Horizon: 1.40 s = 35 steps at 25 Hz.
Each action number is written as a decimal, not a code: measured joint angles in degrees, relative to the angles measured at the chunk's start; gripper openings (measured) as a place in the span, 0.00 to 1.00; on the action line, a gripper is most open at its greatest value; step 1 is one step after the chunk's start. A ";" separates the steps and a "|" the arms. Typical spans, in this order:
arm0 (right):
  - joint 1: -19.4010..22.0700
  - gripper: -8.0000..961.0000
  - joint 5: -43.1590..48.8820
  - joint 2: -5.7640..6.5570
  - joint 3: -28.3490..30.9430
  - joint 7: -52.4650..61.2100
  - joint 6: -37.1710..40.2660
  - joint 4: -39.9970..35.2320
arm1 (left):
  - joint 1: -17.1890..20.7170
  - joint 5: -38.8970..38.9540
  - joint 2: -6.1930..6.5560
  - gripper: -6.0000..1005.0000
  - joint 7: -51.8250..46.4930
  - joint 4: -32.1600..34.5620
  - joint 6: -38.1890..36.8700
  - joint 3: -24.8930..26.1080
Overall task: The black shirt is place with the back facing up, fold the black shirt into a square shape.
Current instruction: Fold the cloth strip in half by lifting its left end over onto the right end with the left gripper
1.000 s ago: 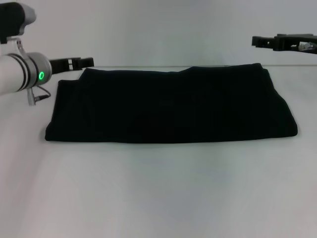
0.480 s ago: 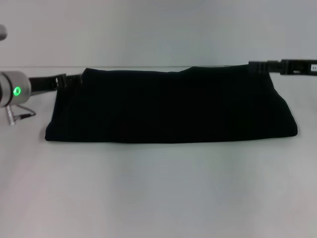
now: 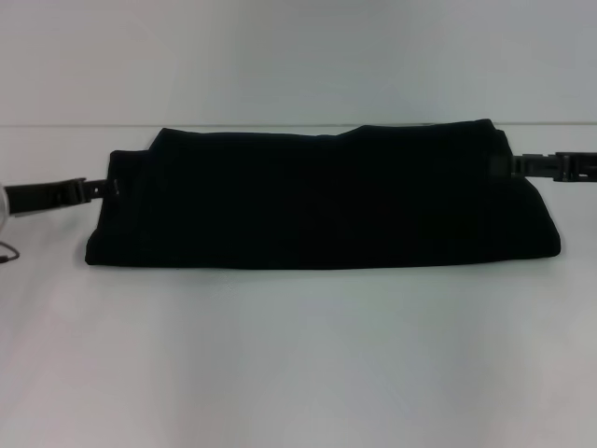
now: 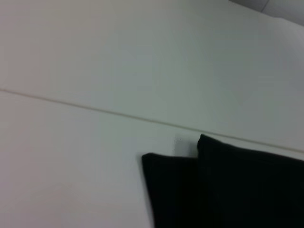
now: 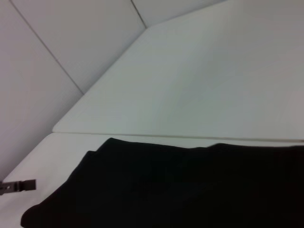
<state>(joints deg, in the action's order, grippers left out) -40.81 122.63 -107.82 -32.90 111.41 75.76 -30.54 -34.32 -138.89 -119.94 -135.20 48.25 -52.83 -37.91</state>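
Note:
The black shirt (image 3: pixel 322 198) lies folded into a long flat band across the white table (image 3: pixel 298 355). No lettering shows on it. My left gripper (image 3: pixel 96 188) reaches in level from the left, and its tip meets the shirt's left end. My right gripper (image 3: pixel 506 166) comes in from the right, its tip over the shirt's right end. The left wrist view shows the shirt's stepped left corner (image 4: pixel 223 185). In the right wrist view the shirt (image 5: pixel 180 185) fills the lower part, with the left gripper (image 5: pixel 19 185) small at the far end.
A seam in the table runs just behind the shirt, with more white tabletop (image 3: pixel 298 56) beyond. Bare tabletop stretches in front of the shirt.
Both grippers have moved over to the shirt's two ends. The left arm's body has slid out of view to the left. The shirt has not moved.

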 joint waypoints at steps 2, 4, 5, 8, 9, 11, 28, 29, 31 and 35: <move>0.48 0.93 0.00 0.18 -0.02 0.47 -0.11 0.00 | 0.63 0.00 -0.04 0.93 0.62 0.08 -0.18 0.05; 0.77 0.93 0.01 0.36 -0.03 0.94 -0.40 0.00 | 1.03 0.01 -0.06 0.93 0.92 0.17 -0.42 0.07; 0.85 0.93 0.02 0.41 -0.06 1.09 -0.48 0.00 | 1.13 -0.05 -0.06 0.93 0.99 0.22 -0.73 0.08; 0.90 0.93 0.09 0.47 -0.23 1.23 -1.00 0.00 | 1.20 -0.52 -0.02 0.93 1.02 0.23 -1.84 0.10; 0.91 0.93 0.11 0.47 -0.30 1.24 -1.35 0.01 | 1.25 -0.58 -0.02 0.93 1.04 0.23 -1.96 0.11; 0.90 0.93 0.24 0.47 -0.35 1.24 -2.09 0.12 | 1.35 -0.60 -0.03 0.92 1.07 0.23 -2.45 0.12; 0.91 0.92 1.47 0.35 -0.31 1.34 -3.53 0.04 | 1.27 -0.23 -0.01 0.91 3.88 -0.24 -9.99 -0.06; 0.91 0.92 1.47 0.39 -0.29 1.34 -3.53 0.05 | 1.23 -0.22 0.04 0.91 3.88 -0.24 -10.10 0.02; 0.91 0.91 1.47 0.40 -0.23 1.34 -3.54 0.04 | 1.19 -0.18 0.25 0.91 4.06 -0.33 -10.12 0.75; 0.91 0.83 1.47 0.42 0.00 1.35 -3.54 0.04 | 0.96 0.10 0.59 0.81 5.29 -1.65 -9.81 3.32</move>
<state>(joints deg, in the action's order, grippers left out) -39.90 124.10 -107.40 -32.91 112.76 72.22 -30.50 -33.36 -138.79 -119.35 -129.90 46.60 -62.64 -34.59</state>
